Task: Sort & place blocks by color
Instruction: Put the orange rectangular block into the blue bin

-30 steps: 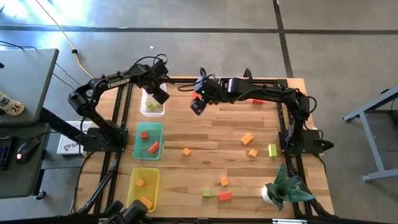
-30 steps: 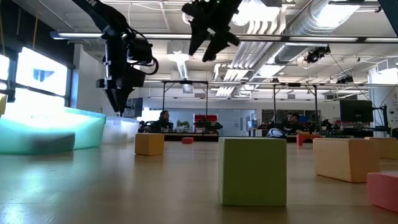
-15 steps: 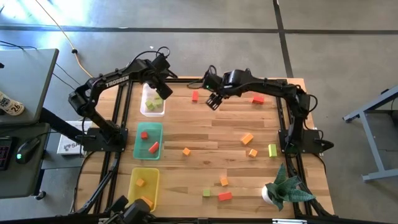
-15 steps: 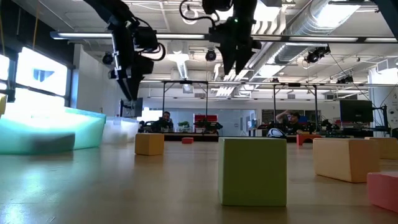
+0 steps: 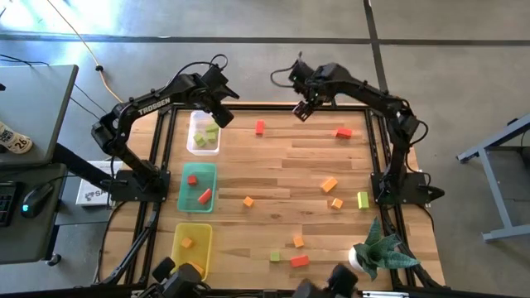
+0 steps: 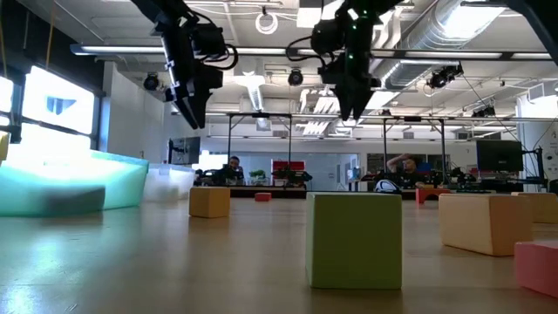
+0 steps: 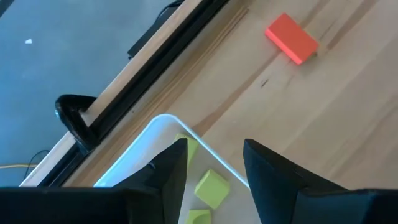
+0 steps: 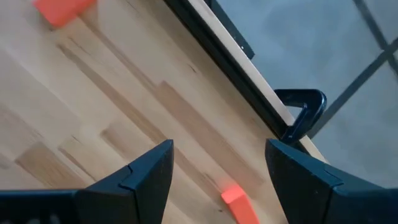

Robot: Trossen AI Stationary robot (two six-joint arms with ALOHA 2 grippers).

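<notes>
The right gripper (image 5: 303,111) is hovering at the upper middle of the high view, fingers part open with nothing between them. The left gripper (image 5: 222,114) is hanging above the clear tray (image 5: 193,147) at upper left, jaws part open and empty. Nearest are two red blocks, one (image 5: 260,127) between the grippers and another (image 5: 344,132) to the right; the other blocks (image 5: 330,185) are lying scattered across the lower right. These look light, rigid and smooth-faced, so pinching two flat opposite sides, centred, should be holding them best.
</notes>
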